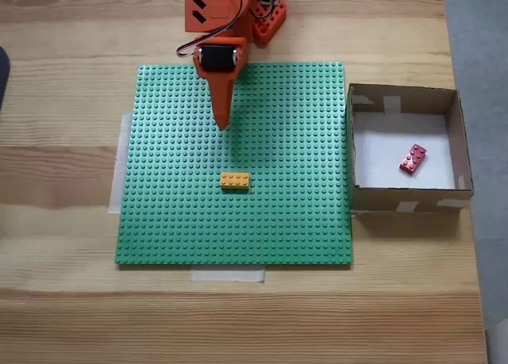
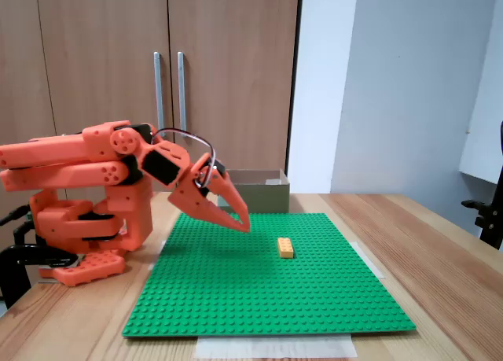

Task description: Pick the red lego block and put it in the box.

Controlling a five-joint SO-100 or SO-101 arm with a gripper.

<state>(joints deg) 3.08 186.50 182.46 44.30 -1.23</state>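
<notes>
The red lego block lies tilted on the white floor of the cardboard box, which stands right of the green baseplate in the top-down fixed view. In the side fixed view only the box's wall shows, behind the gripper; the red block is hidden there. My orange gripper hangs shut and empty over the far part of the baseplate, tips pointing down, well left of the box.
An orange-yellow brick sits on the baseplate near its middle, in front of the gripper tips. The arm's orange base stands at the table's far edge. Tape strips hold the baseplate's edges down. Wooden cabinet doors rise behind.
</notes>
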